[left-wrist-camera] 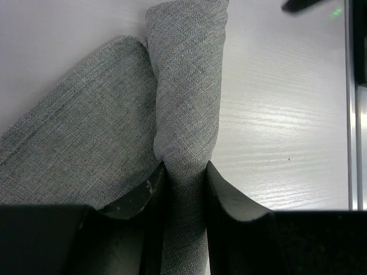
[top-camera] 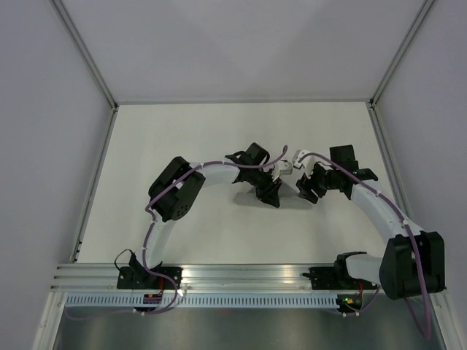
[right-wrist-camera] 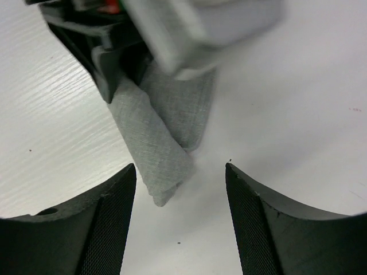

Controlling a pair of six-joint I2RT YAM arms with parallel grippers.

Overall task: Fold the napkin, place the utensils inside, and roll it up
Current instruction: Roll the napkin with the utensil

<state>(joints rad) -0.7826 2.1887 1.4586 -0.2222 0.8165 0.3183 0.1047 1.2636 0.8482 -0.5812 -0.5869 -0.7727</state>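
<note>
The napkin (left-wrist-camera: 189, 86) is a grey cloth rolled into a thick tube, with a looser fold bulging to its left. My left gripper (left-wrist-camera: 184, 172) is shut on this roll, one finger on each side. In the right wrist view the roll's tapered end (right-wrist-camera: 155, 149) pokes out from under the left gripper's fingers (right-wrist-camera: 109, 63) and lies on the white table. My right gripper (right-wrist-camera: 179, 170) stands open just short of that end and touches nothing. In the top view both grippers meet mid-table, the left gripper (top-camera: 273, 193) and the right gripper (top-camera: 306, 191), and they cover the napkin. The utensils are hidden.
The white table (top-camera: 182, 138) is boxed in by pale walls at the left, right and back. An aluminium rail (top-camera: 241, 273) with both arm bases runs along the near edge. That rail also shows at the right of the left wrist view (left-wrist-camera: 351, 114).
</note>
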